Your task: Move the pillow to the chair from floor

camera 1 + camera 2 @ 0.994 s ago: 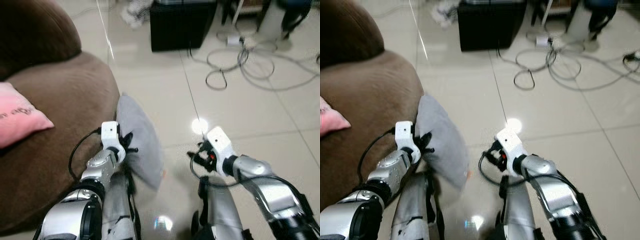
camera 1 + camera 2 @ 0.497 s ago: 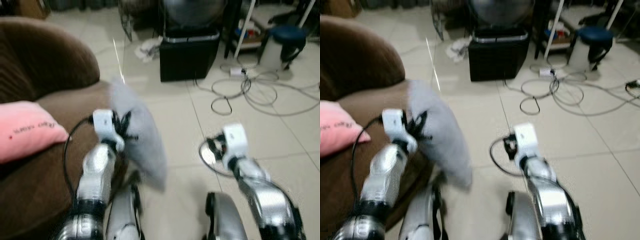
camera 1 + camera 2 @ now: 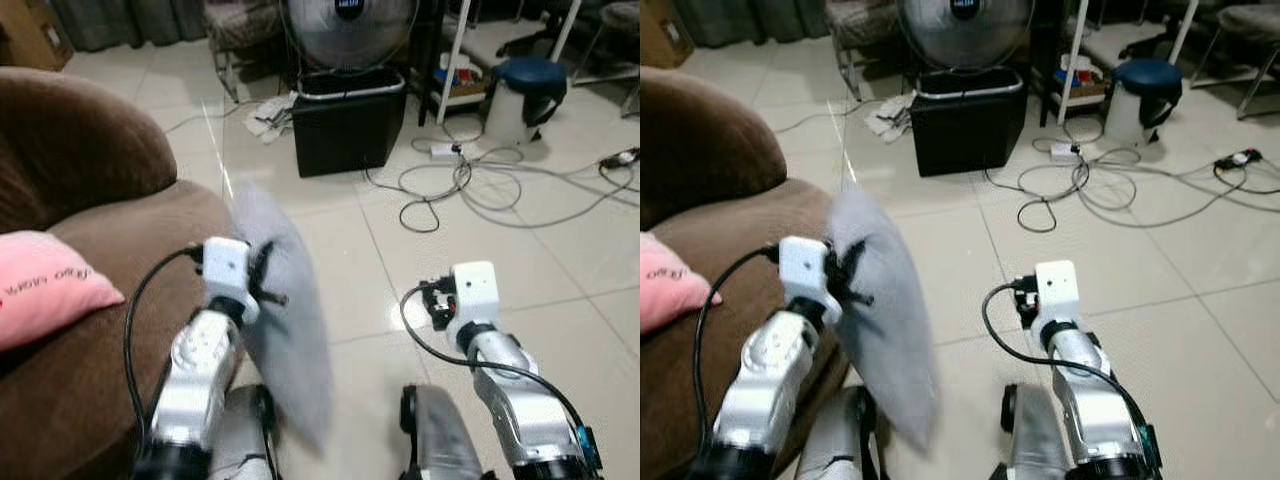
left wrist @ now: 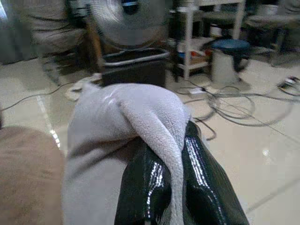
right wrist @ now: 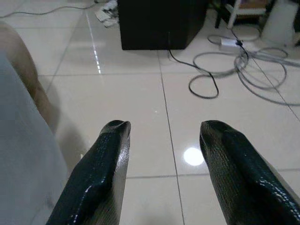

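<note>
Grey fleece pillow (image 3: 280, 300), soft and limp, hanging off the floor beside my brown chair (image 3: 90, 330) at 10 o'clock. Left gripper (image 4: 180, 187) pinched tight on a fold of it. Right gripper (image 5: 161, 136) spread wide, holding nothing, over tile.

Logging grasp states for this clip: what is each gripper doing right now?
Left gripper: shut on the grey pillow, lifted beside the brown chair.
Right gripper: open, holding nothing.
</note>
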`<state>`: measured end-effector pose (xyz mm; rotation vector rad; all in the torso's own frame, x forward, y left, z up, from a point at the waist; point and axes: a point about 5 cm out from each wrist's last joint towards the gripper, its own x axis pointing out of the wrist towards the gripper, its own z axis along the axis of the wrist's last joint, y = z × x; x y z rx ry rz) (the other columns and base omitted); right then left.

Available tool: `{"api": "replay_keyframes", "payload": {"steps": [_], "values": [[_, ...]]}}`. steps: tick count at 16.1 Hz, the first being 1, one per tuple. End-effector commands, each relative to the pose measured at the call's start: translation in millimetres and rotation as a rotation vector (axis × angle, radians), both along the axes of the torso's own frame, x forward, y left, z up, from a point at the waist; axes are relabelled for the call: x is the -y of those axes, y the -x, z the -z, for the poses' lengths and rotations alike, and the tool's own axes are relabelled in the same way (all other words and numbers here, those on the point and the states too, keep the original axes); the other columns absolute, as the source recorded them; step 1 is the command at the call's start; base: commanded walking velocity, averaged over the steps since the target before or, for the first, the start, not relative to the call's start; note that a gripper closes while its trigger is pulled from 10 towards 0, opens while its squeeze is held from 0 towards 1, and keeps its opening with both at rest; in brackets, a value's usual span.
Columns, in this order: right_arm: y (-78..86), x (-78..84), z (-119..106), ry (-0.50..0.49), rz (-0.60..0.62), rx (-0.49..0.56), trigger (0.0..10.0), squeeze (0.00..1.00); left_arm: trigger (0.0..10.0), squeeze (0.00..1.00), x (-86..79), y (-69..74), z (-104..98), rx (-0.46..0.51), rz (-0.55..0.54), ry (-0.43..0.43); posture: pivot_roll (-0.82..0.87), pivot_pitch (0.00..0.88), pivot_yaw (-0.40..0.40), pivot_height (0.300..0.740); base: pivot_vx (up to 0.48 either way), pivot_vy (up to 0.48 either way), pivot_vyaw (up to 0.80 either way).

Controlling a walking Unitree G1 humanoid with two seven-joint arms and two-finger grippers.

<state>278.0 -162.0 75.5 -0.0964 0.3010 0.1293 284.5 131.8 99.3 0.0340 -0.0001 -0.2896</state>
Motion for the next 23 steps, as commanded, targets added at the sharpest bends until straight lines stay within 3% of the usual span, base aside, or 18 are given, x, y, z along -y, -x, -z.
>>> {"api": "replay_keyframes", "payload": {"steps": [1, 3, 4, 9, 10, 14, 20, 23], "values": [[-5.0, -7.5, -11, -0.002, -0.036, 0.038, 10.0, 0.00, 10.0, 0.00, 6.5, -1.2, -15, 0.070, 0.038, -0.024, -0.06, 0.000, 0.053, 0.640, 0.000, 0.000, 0.00], [-10.3, -8.7, -16, -0.005, -0.041, 0.057, 10.0, 0.00, 10.0, 0.00, 9.1, 1.6, -11, 0.048, 0.039, -0.060, -0.05, 0.000, 0.036, 0.660, 0.000, 0.000, 0.00], [-12.9, -7.7, -18, -0.008, -0.041, 0.059, 10.0, 0.00, 10.0, 0.00, 3.9, 0.6, -12, 0.035, -0.020, -0.021, -0.05, 0.000, 0.028, 0.675, 0.000, 0.000, 0.00], [-17.9, -6.5, -26, 0.002, -0.081, 0.060, 10.0, 0.00, 10.0, 0.00, 1.8, 5.1, -26, 0.079, -0.056, -0.007, -0.02, 0.000, -0.030, 0.730, 0.000, 0.000, 0.00], [-21.1, -8.9, -32, -0.002, -0.091, 0.080, 10.0, 0.00, 10.0, 0.00, 1.6, 5.1, -29, 0.094, -0.051, -0.046, -0.01, 0.000, -0.035, 0.740, 0.000, 0.000, 0.00], [-25.2, -15.0, -38, -0.014, -0.112, 0.104, 10.0, 0.00, 10.0, 0.00, 3.3, 4.7, -33, 0.101, -0.027, -0.066, -0.02, 0.000, -0.013, 0.740, 0.000, 0.000, 0.00], [-19.2, -9.2, -42, -0.029, -0.044, 0.143, 10.0, 0.00, 10.0, 0.00, 8.1, -5.4, -36, 0.093, 0.013, -0.074, -0.09, 0.000, 0.064, 0.740, 0.000, 0.000, 0.00], [-17.9, -9.2, -42, 0.027, -0.048, 0.160, 10.0, 0.00, 10.0, 0.00, 10.7, -11.9, -35, 0.077, 0.013, -0.058, -0.11, 0.000, 0.072, 0.740, 0.000, -0.293, 0.00]]}}
